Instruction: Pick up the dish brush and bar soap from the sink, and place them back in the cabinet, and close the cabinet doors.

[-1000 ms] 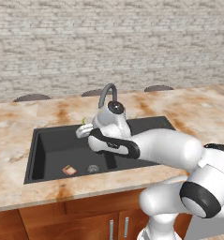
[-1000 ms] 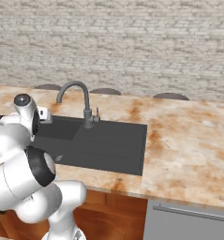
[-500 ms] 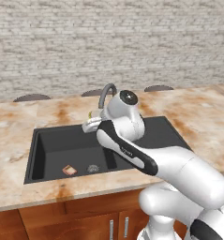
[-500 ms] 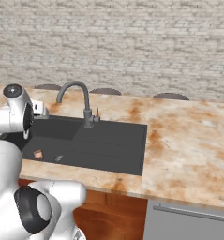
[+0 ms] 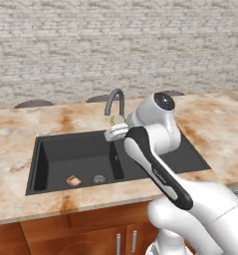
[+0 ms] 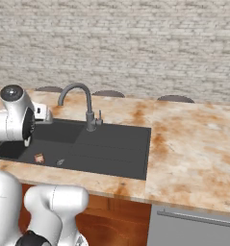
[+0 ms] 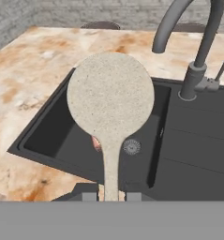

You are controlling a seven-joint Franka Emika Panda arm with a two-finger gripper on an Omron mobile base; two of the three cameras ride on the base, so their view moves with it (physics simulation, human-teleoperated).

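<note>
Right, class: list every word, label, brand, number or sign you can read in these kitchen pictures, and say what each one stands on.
None: no readable text anywhere.
The dish brush, bar soap, sink, faucet, marble counter and brick wall all carry no lettering, label or number.

place: kitchen | evidence: dark sink [image 5: 56, 164] with grey gooseneck faucet [image 6: 83, 103] set into tan marble counter [image 6: 193, 158] | wooden cabinet fronts with silver handles [image 5: 118, 243] under the counter's front edge | grey brick wall [image 5: 115, 45] behind
</note>
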